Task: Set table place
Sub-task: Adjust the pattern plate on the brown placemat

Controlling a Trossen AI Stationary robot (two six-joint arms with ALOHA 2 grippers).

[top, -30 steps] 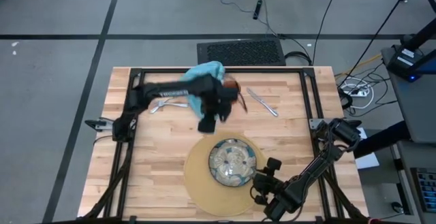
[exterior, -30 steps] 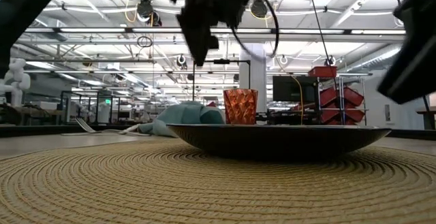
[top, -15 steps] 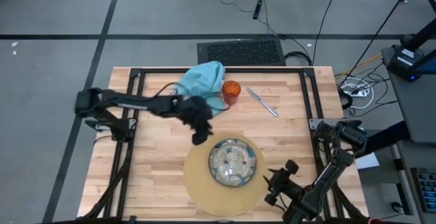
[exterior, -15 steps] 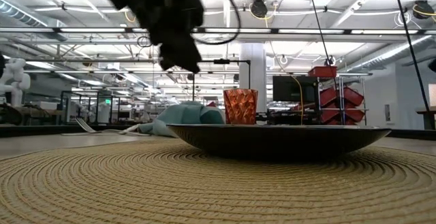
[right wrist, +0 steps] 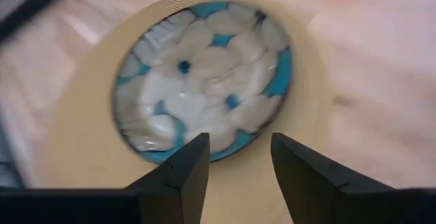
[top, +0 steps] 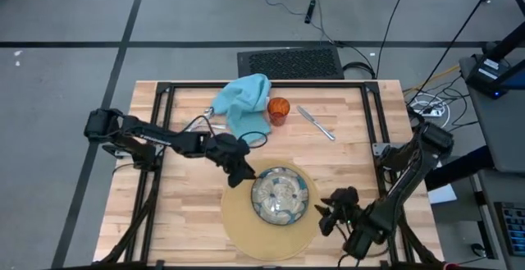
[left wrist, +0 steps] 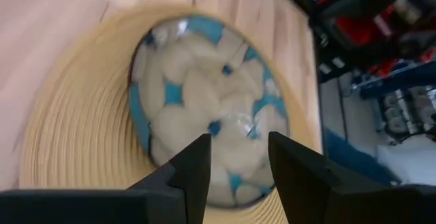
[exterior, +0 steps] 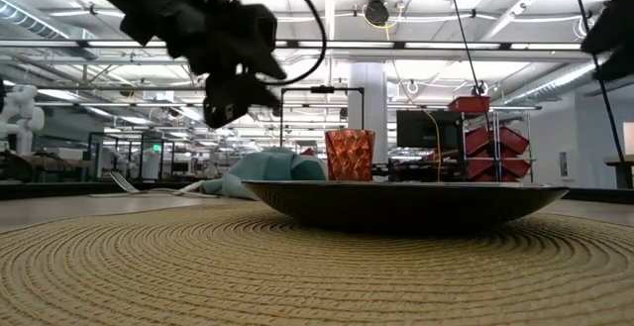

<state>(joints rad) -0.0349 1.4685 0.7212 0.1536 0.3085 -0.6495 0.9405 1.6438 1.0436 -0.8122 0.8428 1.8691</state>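
Beside the bowl (top: 280,194) on its mat (top: 236,213), both arms' fingers (left wrist: 197,169) parted, empty.

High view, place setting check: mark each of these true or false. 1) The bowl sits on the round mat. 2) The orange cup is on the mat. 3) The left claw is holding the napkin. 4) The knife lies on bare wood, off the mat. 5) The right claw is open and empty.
1) True: the bowl rests on the round mat.
2) False: the orange cup stands on the table beside the napkin, well away from the mat.
3) False: the left claw is open and empty, at the mat's edge near the bowl.
4) True: the knife lies on wood beyond the cup.
5) True: the right claw holds nothing, beside the mat.
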